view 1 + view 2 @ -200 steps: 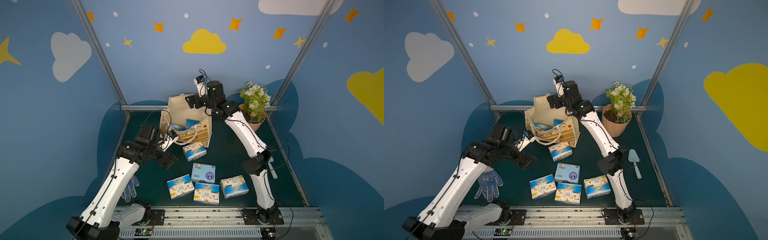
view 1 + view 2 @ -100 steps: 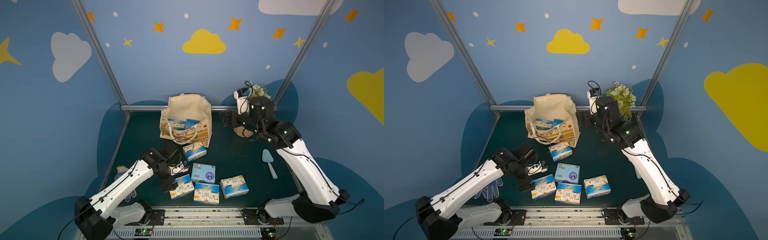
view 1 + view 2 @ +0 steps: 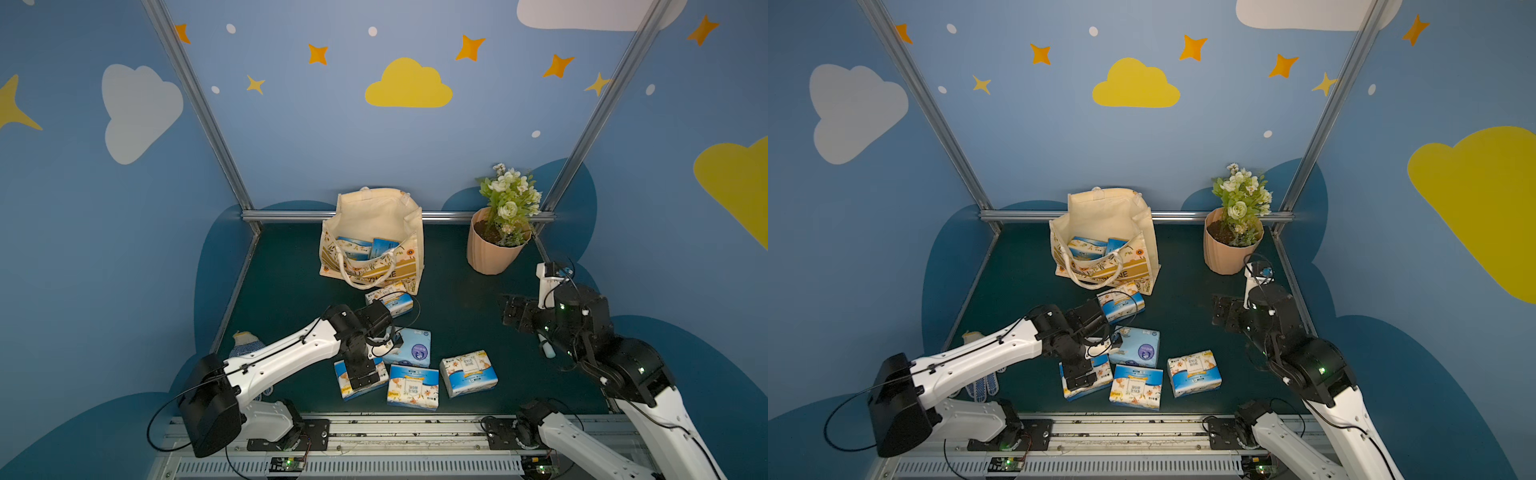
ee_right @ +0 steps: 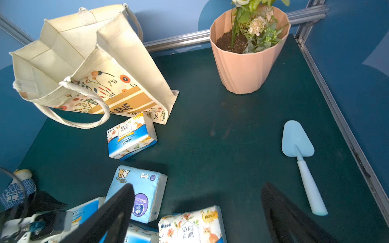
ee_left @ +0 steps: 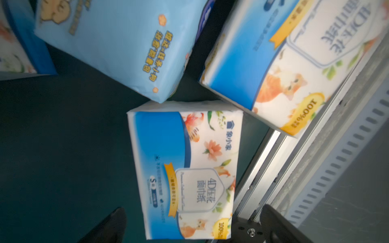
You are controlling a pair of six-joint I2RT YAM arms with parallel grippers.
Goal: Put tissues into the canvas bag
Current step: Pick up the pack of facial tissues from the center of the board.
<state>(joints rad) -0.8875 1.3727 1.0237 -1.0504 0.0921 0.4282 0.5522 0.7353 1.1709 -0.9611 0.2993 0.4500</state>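
Observation:
The canvas bag [image 3: 374, 245] stands open at the back with two tissues packs [image 3: 353, 247] inside. Several more tissues packs lie in front of it: one by the bag [image 3: 390, 300], a pale blue one [image 3: 409, 347], and three floral ones near the front rail. My left gripper [image 3: 363, 374] hangs open over the front-left floral pack [image 5: 185, 172], a finger on either side, neither touching it. My right gripper [image 3: 509, 311] is open and empty, raised at the right, with the rightmost floral pack [image 4: 191, 227] below it.
A peach flowerpot [image 3: 494, 249] with flowers stands at the back right. A light blue trowel [image 4: 301, 160] lies by the right edge. A dotted glove [image 3: 245, 345] lies at the front left. The metal rail [image 3: 374, 424] runs along the front.
The right arm has swung away from above the bag to the right front. The left arm has dropped from beside the bag to the front-left pack.

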